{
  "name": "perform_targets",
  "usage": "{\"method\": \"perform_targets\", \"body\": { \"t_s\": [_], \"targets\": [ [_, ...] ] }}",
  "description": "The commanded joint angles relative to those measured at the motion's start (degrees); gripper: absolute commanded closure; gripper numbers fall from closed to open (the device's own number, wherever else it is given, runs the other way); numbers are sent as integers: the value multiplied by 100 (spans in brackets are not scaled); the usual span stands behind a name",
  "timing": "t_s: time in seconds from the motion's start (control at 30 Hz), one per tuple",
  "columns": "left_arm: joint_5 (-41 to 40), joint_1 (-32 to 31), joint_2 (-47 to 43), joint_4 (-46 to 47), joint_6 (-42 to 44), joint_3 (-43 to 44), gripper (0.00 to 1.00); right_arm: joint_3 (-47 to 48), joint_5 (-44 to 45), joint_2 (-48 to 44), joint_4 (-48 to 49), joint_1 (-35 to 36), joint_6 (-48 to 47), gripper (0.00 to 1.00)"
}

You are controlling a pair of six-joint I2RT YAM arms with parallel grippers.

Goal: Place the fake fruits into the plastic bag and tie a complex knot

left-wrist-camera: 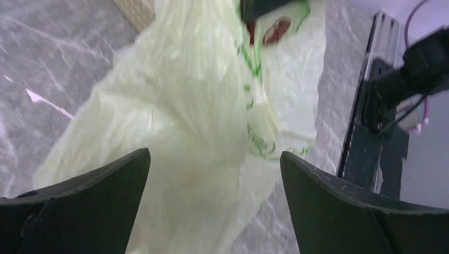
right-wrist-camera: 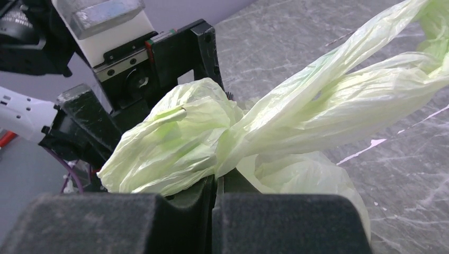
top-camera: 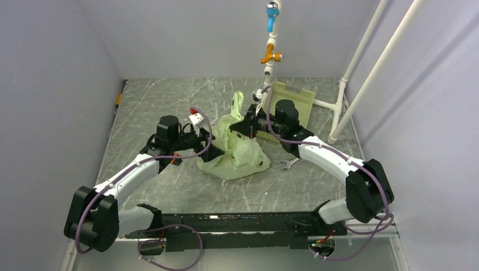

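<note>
The thin, crinkly, pale yellow-green plastic bag point(top-camera: 240, 158) sits slumped on the grey marbled table point(top-camera: 158, 101) between the 2 arms, with its handles pulled upward. The right gripper point(right-wrist-camera: 216, 182) has its fingers pressed together, pinching a bunched bit of the film. The left gripper point(left-wrist-camera: 213, 156) is spread wide with the bag right in front of it, gripping nothing. A reddish blob shows at the film near the small steel wrench point(top-camera: 288, 164). Whether it's part of the bag's pattern or 1 of the toy fruits is hard to say.
</note>
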Motion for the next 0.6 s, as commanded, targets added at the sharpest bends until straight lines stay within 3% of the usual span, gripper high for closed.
{"method": "perform_targets", "body": {
  "t_s": [0.0,0.13,0.27,0.4,0.57],
  "targets": [
    [-977,-209,-195,1559,-1176,86,1,-64,126,-227,686,-30,410,100],
    [-1346,-303,-175,1764,-1636,73,1,-104,123,-253,709,-26,401,100],
    [-2419,-829,-216,1411,-1195,139,2,-73,24,-217,815,-22,517,100],
    [-3461,-1015,-81,1035,-719,329,21,-15,-131,-260,677,-30,449,100],
    [-3585,-1008,-336,998,58,424,61,60,-517,-316,18,-126,-107,100]
  ]
}}
